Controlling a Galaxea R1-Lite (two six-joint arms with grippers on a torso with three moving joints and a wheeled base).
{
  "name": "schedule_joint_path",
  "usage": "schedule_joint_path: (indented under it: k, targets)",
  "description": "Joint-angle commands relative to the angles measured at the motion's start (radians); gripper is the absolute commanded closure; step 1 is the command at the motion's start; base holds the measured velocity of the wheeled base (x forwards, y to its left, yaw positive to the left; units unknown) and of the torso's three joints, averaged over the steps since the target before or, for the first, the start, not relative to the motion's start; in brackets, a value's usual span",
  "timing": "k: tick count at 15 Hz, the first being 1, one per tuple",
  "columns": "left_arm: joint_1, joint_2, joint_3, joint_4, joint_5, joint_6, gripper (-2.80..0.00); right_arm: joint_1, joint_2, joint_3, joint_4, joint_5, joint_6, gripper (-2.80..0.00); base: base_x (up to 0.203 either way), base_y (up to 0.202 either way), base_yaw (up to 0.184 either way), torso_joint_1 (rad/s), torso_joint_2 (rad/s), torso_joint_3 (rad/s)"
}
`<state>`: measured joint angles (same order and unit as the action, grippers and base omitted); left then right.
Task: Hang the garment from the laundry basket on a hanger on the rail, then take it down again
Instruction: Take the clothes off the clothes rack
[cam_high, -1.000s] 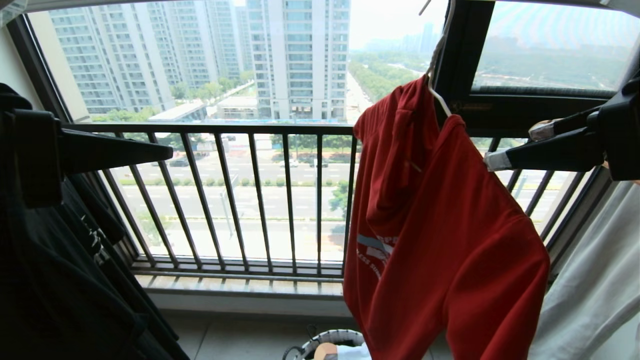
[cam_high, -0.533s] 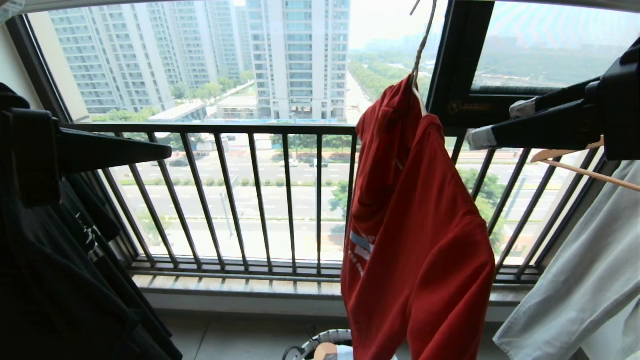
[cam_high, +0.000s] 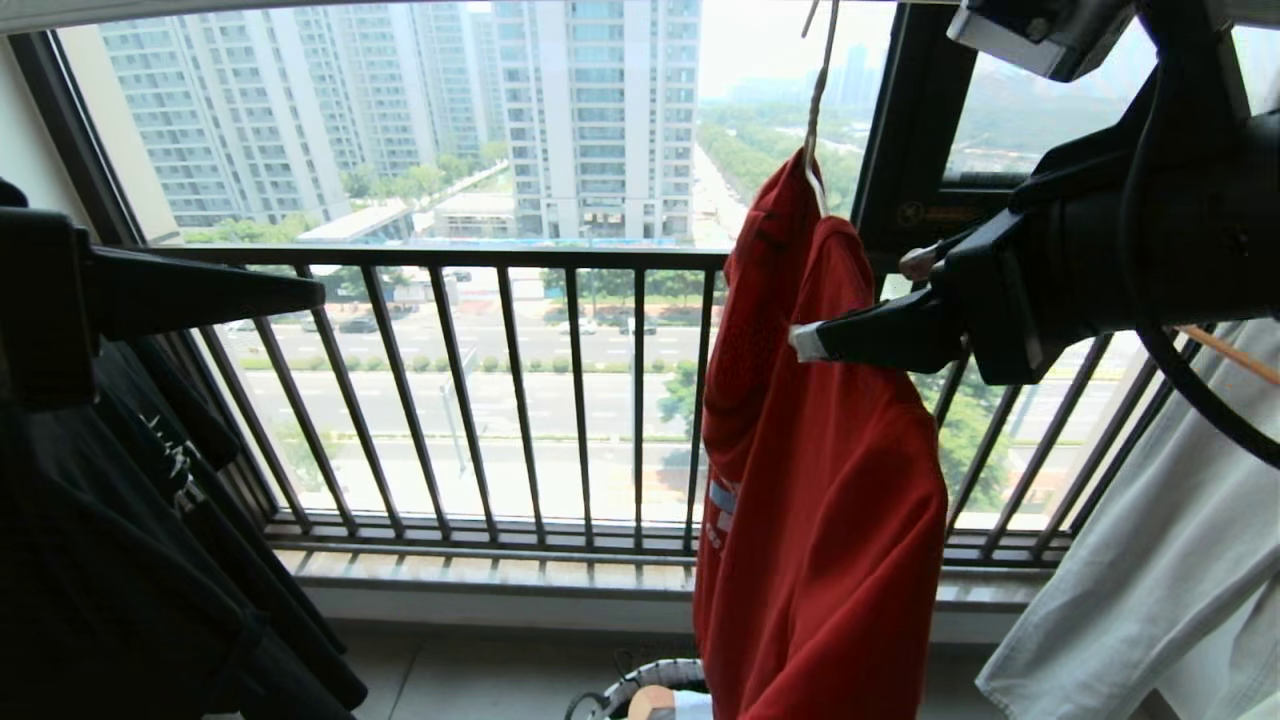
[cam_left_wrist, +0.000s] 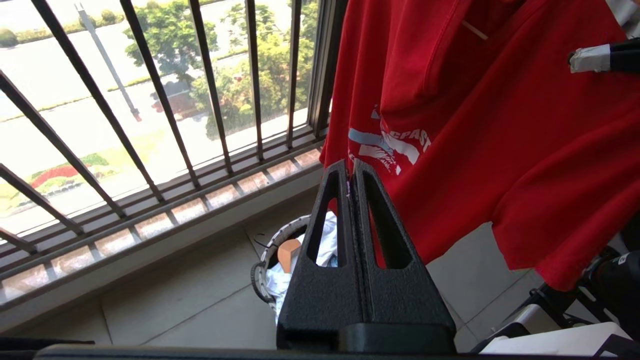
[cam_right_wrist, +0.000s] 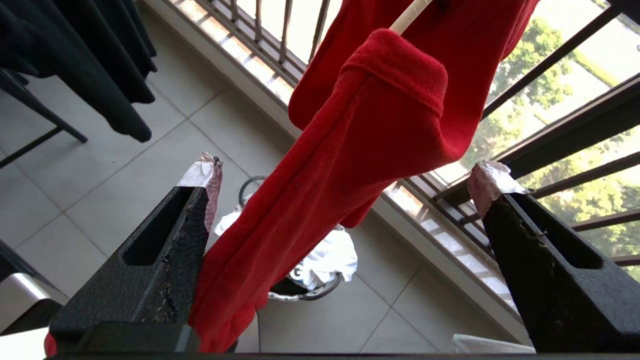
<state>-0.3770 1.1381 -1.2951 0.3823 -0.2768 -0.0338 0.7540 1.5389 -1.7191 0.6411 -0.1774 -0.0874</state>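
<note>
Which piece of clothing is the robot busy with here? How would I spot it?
Look at the barred window railing. In front of its right end a red T-shirt hangs from a thin cream hanger. It is the only red piece, between black clothes and a pale grey one.

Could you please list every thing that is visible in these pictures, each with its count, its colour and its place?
T-shirt: one, red with white lettering, hanging at centre before the window railing.
Hangers: at least two, one wooden at the right by the pale garment, one cream-white, its hook rising from the T-shirt's collar out of the picture.
Laundry basket: one, black-and-white rim, on the floor under the T-shirt, with white cloth inside.
Black garments: number unclear, hanging at the left.
Pale grey-white garment: one, hanging at the right.
Window railing: one, black vertical bars, behind everything.
Floor tiles: grey.
Left gripper: black, shut, empty, pointing towards the T-shirt's lower part.
Right gripper: black with taped tips, open, one finger on each side of the T-shirt near its top.
</note>
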Motion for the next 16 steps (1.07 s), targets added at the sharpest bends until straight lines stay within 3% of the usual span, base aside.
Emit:
schedule_joint_path:
  k: [1, 8, 9, 16]
  targets:
    - [0.0, -0.004, -0.001, 0.003, -0.001, 0.0, 0.0, 0.007, 0.009, 0.02, 0.005, -0.006, 0.0, -2.8, 0.0, 0.0, 0.0, 0.0, 0.0, 0.0]
    - [0.0, -0.001, 0.0, 0.003, -0.001, 0.0, 0.0, -0.018, -0.004, 0.056, 0.002, -0.01, 0.002, -2.8, 0.0, 0.0, 0.0, 0.0, 0.0, 0.0]
    - [0.0, -0.001, 0.0, 0.003, -0.001, 0.0, 0.0, -0.025, 0.004, 0.052, 0.002, -0.01, 0.0, 0.0, 0.0, 0.0, 0.0, 0.0, 0.0, 0.0]
    - [-0.002, -0.004, 0.002, 0.003, -0.002, 0.0, 0.0, -0.087, 0.037, 0.047, -0.054, -0.01, -0.003, 0.0, 0.0, 0.0, 0.0, 0.0, 0.0, 0.0]
